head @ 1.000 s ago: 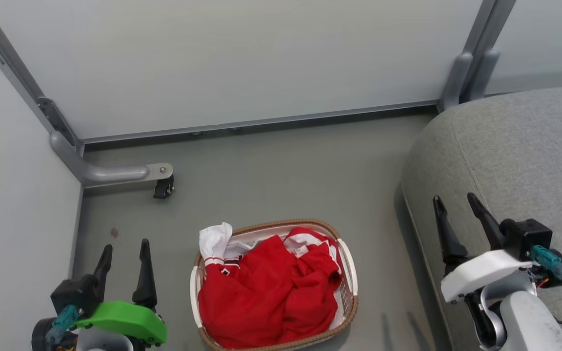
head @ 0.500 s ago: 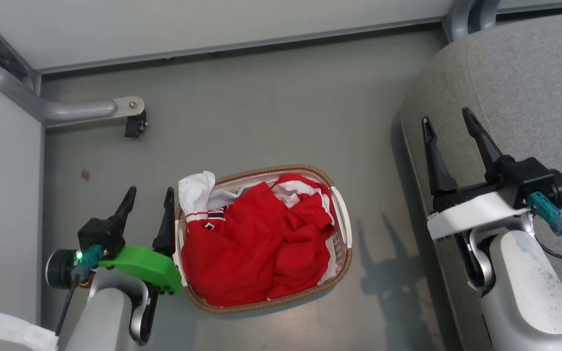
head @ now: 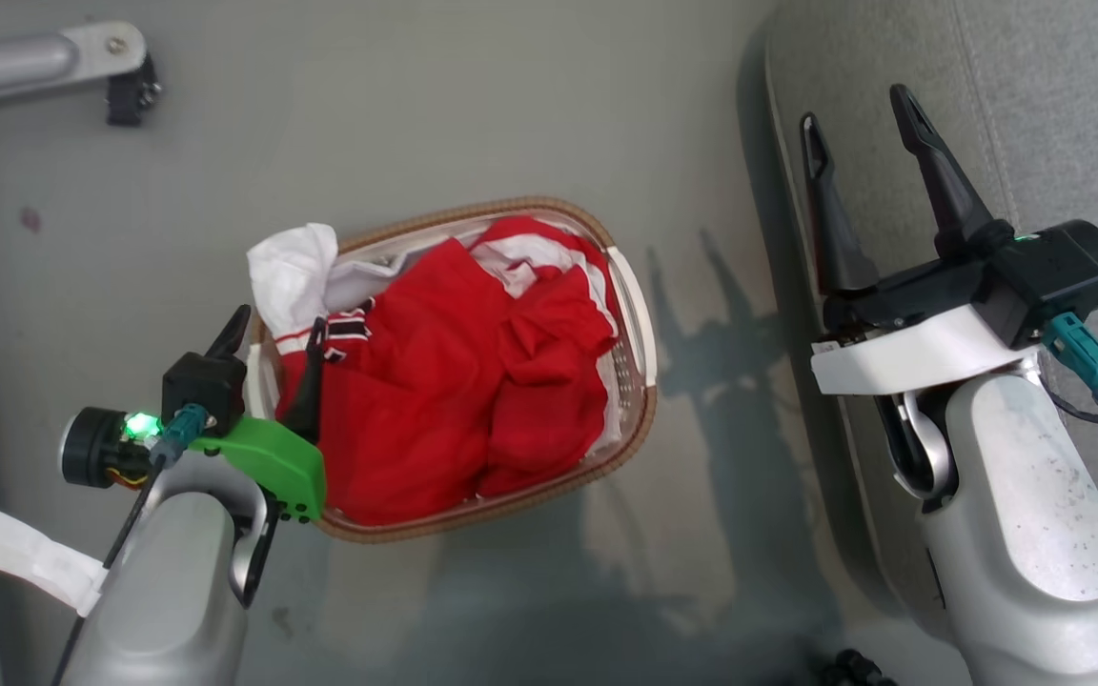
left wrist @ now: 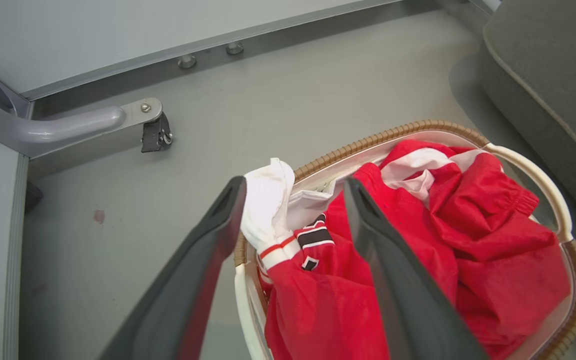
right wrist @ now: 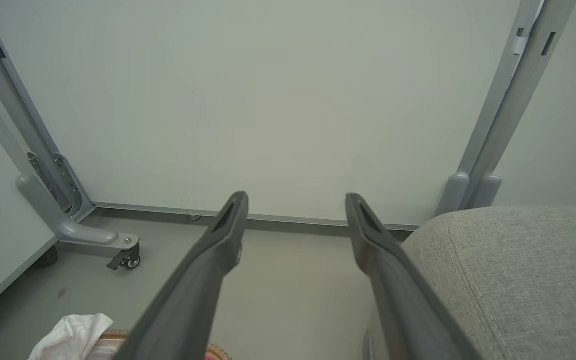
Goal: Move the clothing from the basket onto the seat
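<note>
Closest to me, my left gripper (head: 282, 317) hangs at the left end of the basket (head: 640, 381) with its two dark fingers spread wide and nothing between them. One finger lies outside the brown woven rim and the other lies over the red cloth; I cannot tell whether that one touches the fabric. Along my left wrist view, my left gripper (left wrist: 294, 184) frames the white sleeve (left wrist: 268, 200) with its red-and-white striped cuff, which flops over the basket's rim (left wrist: 393, 134), and the black-and-white lettering just beside it. The clothing (head: 435, 400) is all in the basket, a crumpled heap of bright red that fills it nearly from end to end, with a white band showing at the far side. The basket stands on the grey floor (head: 416, 114), near the seat (head: 1064, 114) but apart from it, a strip of floor and my arm's shadow between them. My right gripper (head: 854, 108) is over the near edge of the seat, fingers parted just as wide and holding nothing. In my right wrist view the right gripper (right wrist: 296, 198) points toward a pale wall panel (right wrist: 268, 100), with the grey woven seat (right wrist: 518, 260) at the lower right and the sleeve (right wrist: 70, 340) at the bottom left. Farthest off, a grey frame leg with a small black caster (left wrist: 155, 135) stands at the foot of the wall.
</note>
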You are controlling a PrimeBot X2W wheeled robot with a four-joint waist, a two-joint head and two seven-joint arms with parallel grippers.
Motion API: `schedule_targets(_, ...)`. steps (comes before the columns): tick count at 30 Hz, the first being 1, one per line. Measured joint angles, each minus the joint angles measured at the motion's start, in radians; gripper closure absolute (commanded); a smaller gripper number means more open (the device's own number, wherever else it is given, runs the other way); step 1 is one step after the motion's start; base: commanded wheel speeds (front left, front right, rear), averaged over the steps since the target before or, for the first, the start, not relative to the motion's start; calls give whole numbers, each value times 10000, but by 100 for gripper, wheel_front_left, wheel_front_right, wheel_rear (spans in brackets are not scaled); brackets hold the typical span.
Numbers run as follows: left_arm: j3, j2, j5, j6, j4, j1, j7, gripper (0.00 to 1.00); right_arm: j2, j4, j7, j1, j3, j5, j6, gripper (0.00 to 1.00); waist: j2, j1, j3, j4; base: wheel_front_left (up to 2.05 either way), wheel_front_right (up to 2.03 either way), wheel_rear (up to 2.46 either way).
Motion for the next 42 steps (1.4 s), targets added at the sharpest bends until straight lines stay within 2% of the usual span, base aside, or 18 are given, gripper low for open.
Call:
schedule_targets(14,-518,430,512,-2,2391,-1127,0,0,2,-359,0,-210,299,495,0,0,0,0,1661,-743,0,0,0)
schedule_targets(22,-1064,407,974,-2,2401,-1544,0,0,2,-399,0,-219,316,585,0,0,0,0,2039,-882,0,0,0)
schedule_targets(33,-2113,483,1570,-2,3206,-2400,-6,0,4,-476,0,-376,493,767,0,0,0,0,2467,-1062,0,0,0)
schedule_targets(42,-3492,464,2031,-2,4251,-3175,-6,0,4,-525,0,-398,759,1083,0,0,0,0,2784,-1378,0,0,0)
